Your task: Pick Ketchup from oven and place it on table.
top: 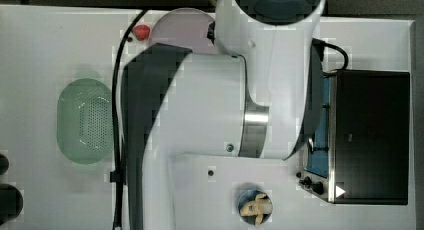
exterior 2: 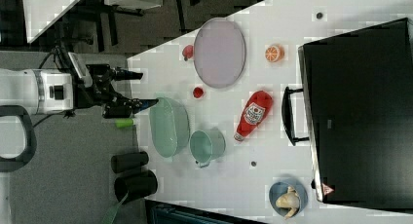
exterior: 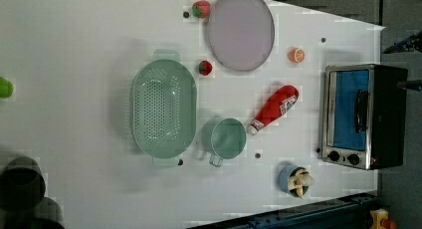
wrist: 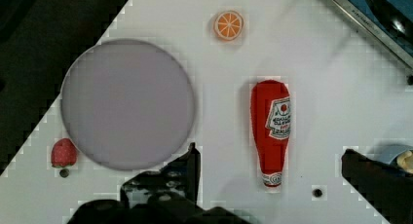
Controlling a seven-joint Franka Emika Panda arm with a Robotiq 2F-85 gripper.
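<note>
While the arm hangs up high over the table (exterior: 74,40), the Ketchup (exterior: 274,108) is lying flat on its side on the white surface, out in the open and not touching anything. In the left view it sits between the oven (exterior: 361,115) and the small green cup (exterior: 228,138), white cap pointing toward the cup. The oven door looks closed, blue glass and black handle facing the bottle.

The pincer (exterior 2: 139,89) is spread wide with nothing in it; in the right view you can see both black fingers apart, off past the table's edge near the green colander (exterior 2: 169,126). In the wrist view the two fingertips (wrist: 187,168) frame the bottle from either side, well above it.

Other stuff around: a big grey plate (exterior: 241,30), an orange slice (exterior: 296,55) near the oven, two strawberries (exterior: 201,9) by the plate, and a blue bowl with banana (exterior: 295,180) just off the oven's knob end.
</note>
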